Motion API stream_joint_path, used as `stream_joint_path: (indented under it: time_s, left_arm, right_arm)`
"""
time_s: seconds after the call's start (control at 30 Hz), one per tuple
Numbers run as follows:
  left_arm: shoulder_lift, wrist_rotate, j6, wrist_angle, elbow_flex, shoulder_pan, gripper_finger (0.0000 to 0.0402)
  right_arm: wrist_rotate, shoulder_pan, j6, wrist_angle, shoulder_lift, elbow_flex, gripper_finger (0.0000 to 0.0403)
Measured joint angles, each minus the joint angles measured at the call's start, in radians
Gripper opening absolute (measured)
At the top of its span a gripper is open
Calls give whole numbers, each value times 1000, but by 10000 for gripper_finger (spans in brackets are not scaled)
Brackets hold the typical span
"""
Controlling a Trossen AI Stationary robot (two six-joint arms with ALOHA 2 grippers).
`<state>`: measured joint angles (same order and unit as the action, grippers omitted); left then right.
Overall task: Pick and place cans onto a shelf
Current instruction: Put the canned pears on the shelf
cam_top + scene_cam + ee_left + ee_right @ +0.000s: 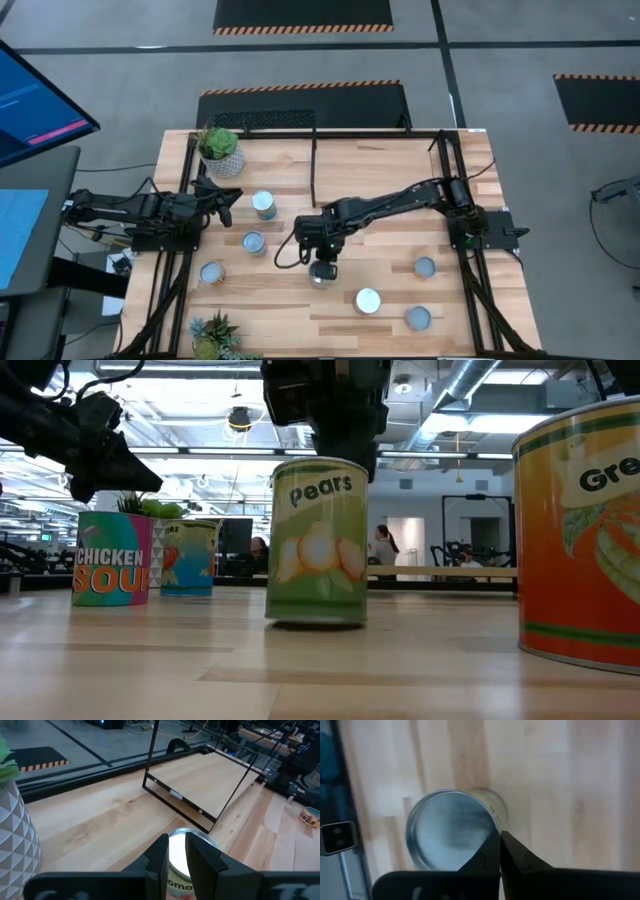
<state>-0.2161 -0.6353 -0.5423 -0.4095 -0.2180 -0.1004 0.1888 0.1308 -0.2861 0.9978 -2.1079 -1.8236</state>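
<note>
Right gripper [500, 851], fingers closed on the rim, holds the pears can [317, 540]; it should stay shut and lift it to the shelf.

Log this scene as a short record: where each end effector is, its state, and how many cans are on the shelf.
Right end effector: shut on the rim of the pears can, holding it, mid-table
Left end effector: fingers slightly apart, at the table's left side, facing another can
Cans counted: seven, six standing on the table and the pears can held by the right end effector
Shelf: no cans in it yet
</note>
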Motion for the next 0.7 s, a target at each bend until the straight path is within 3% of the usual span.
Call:
stream_joint_path:
  time_s: [0.13,0.37,0.47,0.7]
  left_arm:
    - [0,-5,0,-1,0,0,52]
    - [0,-16,18,-3,0,0,52]
    - [0,-25,23,-3,0,0,52]
    - [0,-35,23,0,1,0,52]
  right_arm:
    - [-21,-26,16,107,2,-81,5]
    - [-130,-65,36,459,20,-381,4]
    - [-233,-84,52,576,23,-483,3]
    - [-485,-187,74,572,49,-520,2]
